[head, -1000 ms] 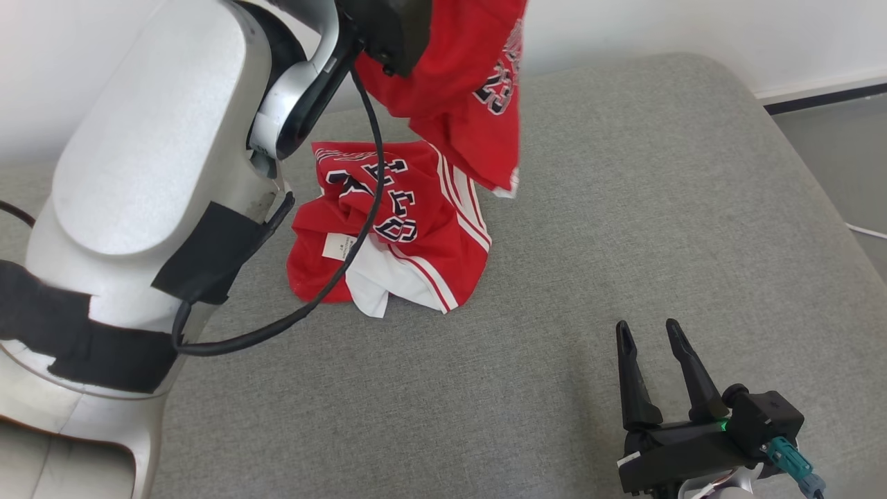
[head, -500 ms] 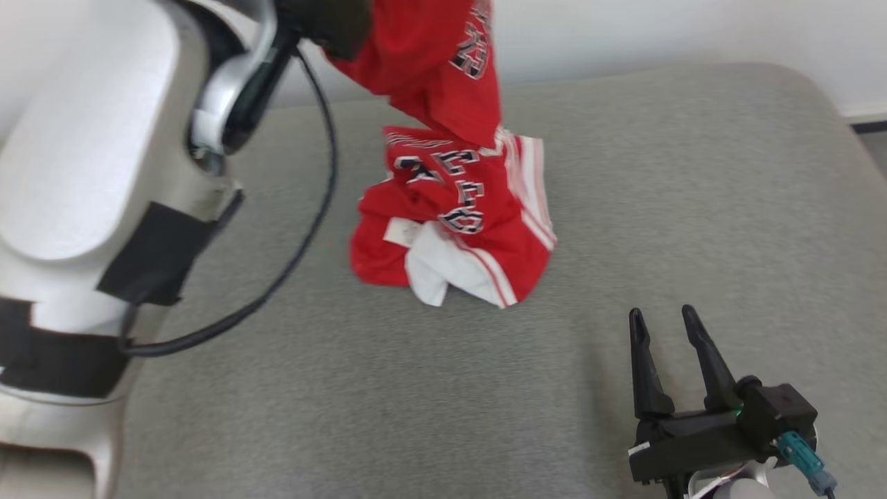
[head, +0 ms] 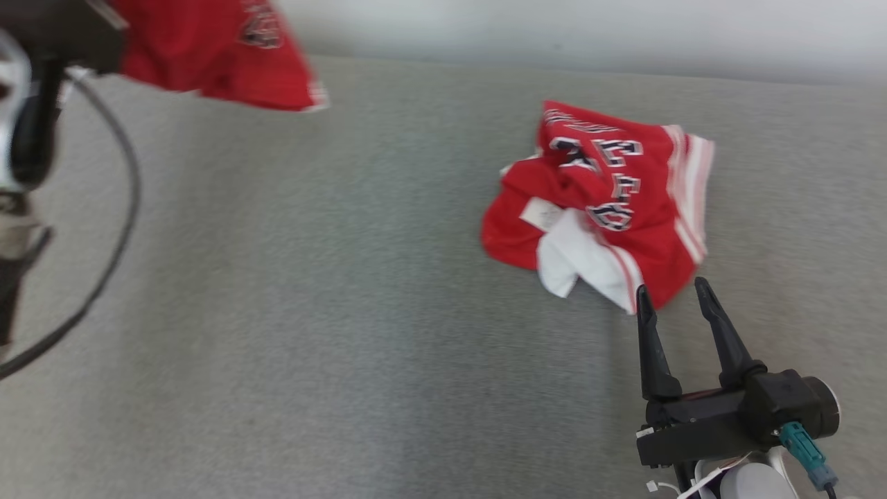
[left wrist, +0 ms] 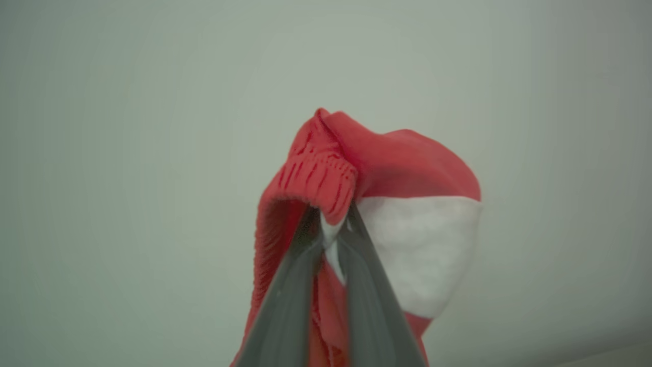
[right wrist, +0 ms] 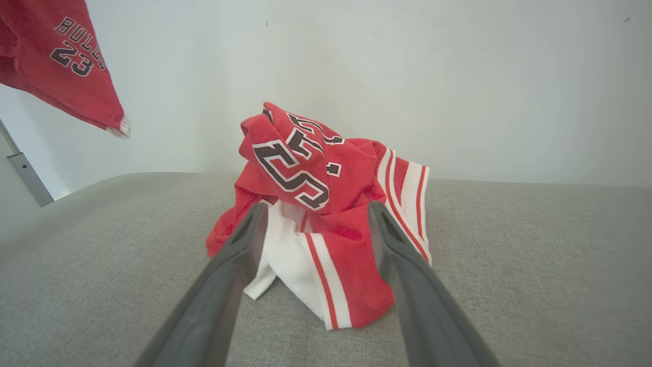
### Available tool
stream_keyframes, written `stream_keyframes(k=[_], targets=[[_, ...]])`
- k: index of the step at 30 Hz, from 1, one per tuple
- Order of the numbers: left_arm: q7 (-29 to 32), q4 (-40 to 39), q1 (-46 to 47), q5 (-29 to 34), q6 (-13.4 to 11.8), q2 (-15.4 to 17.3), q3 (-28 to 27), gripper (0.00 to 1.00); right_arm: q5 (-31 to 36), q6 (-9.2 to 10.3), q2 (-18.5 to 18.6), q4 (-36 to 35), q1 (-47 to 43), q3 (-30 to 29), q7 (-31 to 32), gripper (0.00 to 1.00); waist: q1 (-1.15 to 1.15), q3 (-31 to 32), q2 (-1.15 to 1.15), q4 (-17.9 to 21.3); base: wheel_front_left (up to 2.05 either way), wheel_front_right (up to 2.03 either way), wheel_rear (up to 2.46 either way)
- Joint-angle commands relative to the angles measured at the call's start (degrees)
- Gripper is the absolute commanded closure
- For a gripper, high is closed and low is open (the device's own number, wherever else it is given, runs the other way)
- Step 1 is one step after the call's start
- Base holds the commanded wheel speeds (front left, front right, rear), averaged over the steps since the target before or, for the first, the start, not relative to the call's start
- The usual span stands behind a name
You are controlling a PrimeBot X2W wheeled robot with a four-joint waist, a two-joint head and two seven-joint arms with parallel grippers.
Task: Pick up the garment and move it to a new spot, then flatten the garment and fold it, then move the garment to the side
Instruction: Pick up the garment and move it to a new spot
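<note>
The left claw is clenching the shorts by a ribbed edge, dangling them high above the left of the cushion, well apart from the jersey, while the right claw is hovering spread, so lowering slowly onto bare fabric is looking wisest.

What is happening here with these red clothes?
The robot's left gripper is shut on a red garment, by its ribbed edge, and holds it up in the air above the grey padded surface. A second red and white garment lies crumpled on that surface. The right gripper is open, its fingers pointing at the crumpled one, not gripping it.
</note>
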State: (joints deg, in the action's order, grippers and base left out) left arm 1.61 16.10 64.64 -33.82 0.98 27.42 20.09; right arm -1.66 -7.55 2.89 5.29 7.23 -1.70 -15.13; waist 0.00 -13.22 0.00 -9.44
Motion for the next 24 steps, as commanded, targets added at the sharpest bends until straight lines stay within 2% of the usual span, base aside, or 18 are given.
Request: stream_keyframes(k=[1,6,11,19,24], targets=[[-0.29,-0.26,-0.77,-0.14,-0.24,0.34,-0.34,1.00,0.72,0.12,-0.04,-0.30,-0.06,-0.19,-0.02,0.00,0.00,-2.14,0.00,-5.09,0.00,0.00,0.00],[-2.12,0.41,-4.78,-1.00,-1.30,5.86,-4.52,1.00,2.70,0.12,0.71,-1.97,-0.66,0.17,-0.02,0.00,0.00,-3.19,0.00,-8.29,0.00,0.00,0.00],[-3.83,1.75,-8.16,-2.75,-1.54,8.47,-7.36,1.00,3.65,0.12,1.93,-3.53,-0.67,0.68,-0.02,0.00,0.00,-4.65,0.00,-10.85,0.00,0.00,0.00],[-6.39,3.75,-11.44,-3.69,-1.58,9.69,-9.38,1.00,4.27,0.12,3.29,-5.70,-0.67,1.68,-0.03,0.00,0.00,-7.05,0.00,-11.72,0.00,0.00,0.00],[-9.04,7.66,-13.21,-4.20,-1.67,8.15,-9.31,1.00,4.78,0.12,4.74,-7.82,-0.74,2.17,-0.01,0.00,0.00,-9.13,0.00,-10.76,0.00,0.00,0.00]])
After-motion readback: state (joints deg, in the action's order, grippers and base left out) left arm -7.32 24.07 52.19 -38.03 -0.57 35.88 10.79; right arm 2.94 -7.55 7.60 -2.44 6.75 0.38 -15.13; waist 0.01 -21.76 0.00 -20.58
